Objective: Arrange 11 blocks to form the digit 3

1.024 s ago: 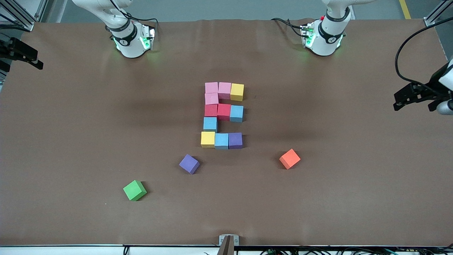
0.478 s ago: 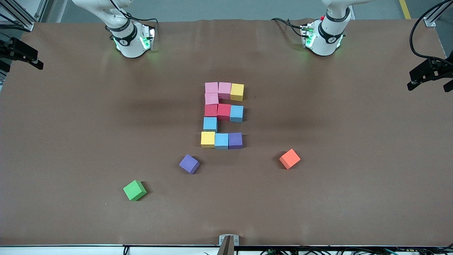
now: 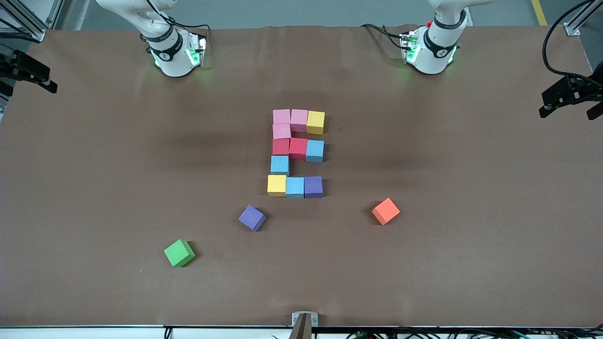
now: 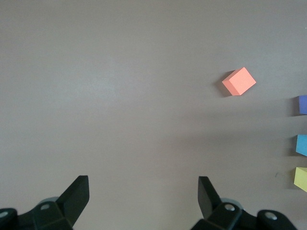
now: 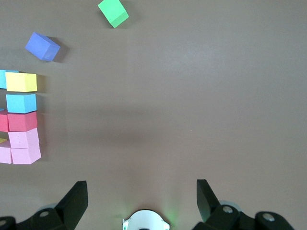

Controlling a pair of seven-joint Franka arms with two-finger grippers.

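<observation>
Foam cubes (image 3: 296, 154) sat mid-bench, joined as digit 3 (image 3: 280, 165), mirrored toward front camera. We saw left pincer (image 4: 144, 194) and right pincer (image 5: 142, 197) open, empty, each parked over its own bench end. Risk we judged: any return sweep nudging light cubes, breaking rows.

Cube count on the counter (image 3: 94, 188): fourteen in all.

Digit 3 (image 3: 296, 154), eleven cubes touching:
- pink cubes (image 3: 281, 116): three
- yellow cubes (image 3: 315, 122): two
- red cubes (image 3: 298, 148): two
- light blue cubes (image 3: 315, 150): three
- purple cube (image 3: 313, 186): one

Loose cubes, all nearer the front camera than the digit 3, each apart from it:
- second purple cube (image 3: 252, 218): one
- orange cube (image 3: 386, 211): one
- green cube (image 3: 179, 253): one

Purple total: two.
</observation>
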